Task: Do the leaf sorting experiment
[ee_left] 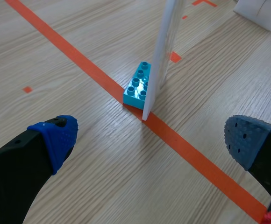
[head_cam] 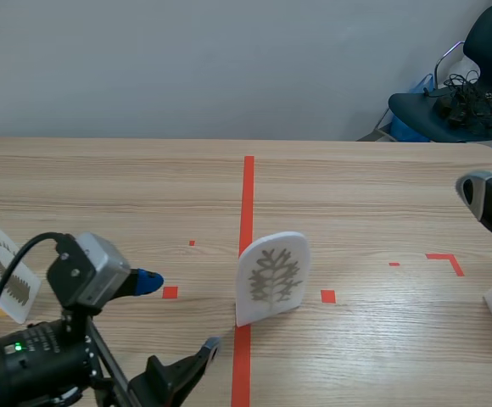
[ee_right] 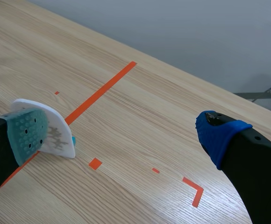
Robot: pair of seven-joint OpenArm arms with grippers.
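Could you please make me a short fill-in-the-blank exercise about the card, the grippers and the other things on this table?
1. The white card, propped up by the blue brick, shows a picture of a ____.
2. The left gripper and the right gripper are both ____.
3. At the left side of the table there are ____ more cards.

Missing words: leaf; open; two.

I read a white card (head_cam: 271, 275) printed with a grey-brown branching leaf, a turquoise studded brick (ee_left: 138, 88), orange-red tape (head_cam: 248, 195) on the pale wood-grain table (head_cam: 382, 186), and blue dotted pads (ee_left: 60, 137) on my left gripper (ee_left: 152, 137).
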